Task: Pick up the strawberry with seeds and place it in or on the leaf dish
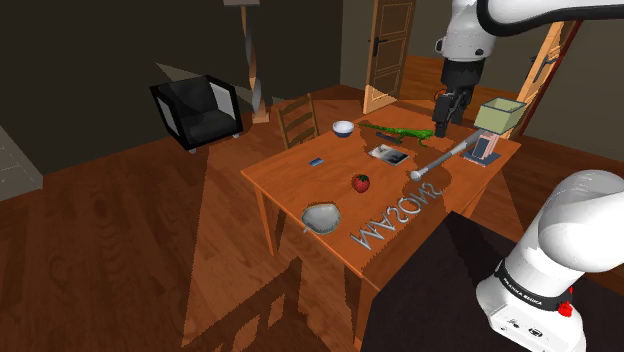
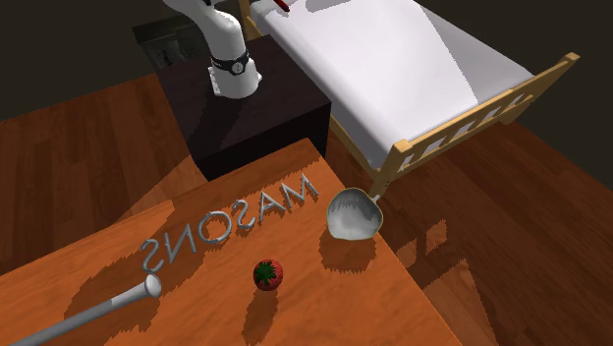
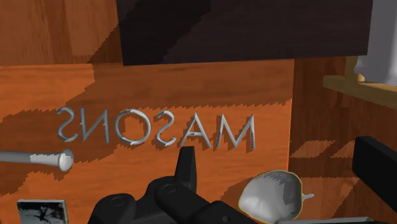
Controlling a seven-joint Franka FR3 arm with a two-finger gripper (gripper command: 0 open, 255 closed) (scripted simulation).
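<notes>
The red strawberry (image 1: 360,182) (image 2: 266,274) with a green top lies near the middle of the wooden table (image 1: 290,175). The pale, shallow leaf dish (image 1: 322,216) (image 2: 353,214) (image 3: 272,194) rests close to the table edge, a short way from the strawberry. My black gripper (image 1: 444,118) hangs high over the far side of the table, well away from both. In the wrist view its fingers (image 3: 186,167) stand wide apart, open with nothing between them, and the dish lies below them.
Metal letters spelling MASONS (image 1: 395,215) (image 2: 231,224) (image 3: 159,127) lie by the stand. A grey bat (image 1: 440,160) (image 2: 88,315) (image 3: 38,158), a green lizard figure (image 1: 400,131), a white bowl (image 1: 343,127), a picture (image 1: 388,153) and a box (image 1: 497,120) occupy the far side. A bed (image 2: 413,69) stands beside the table.
</notes>
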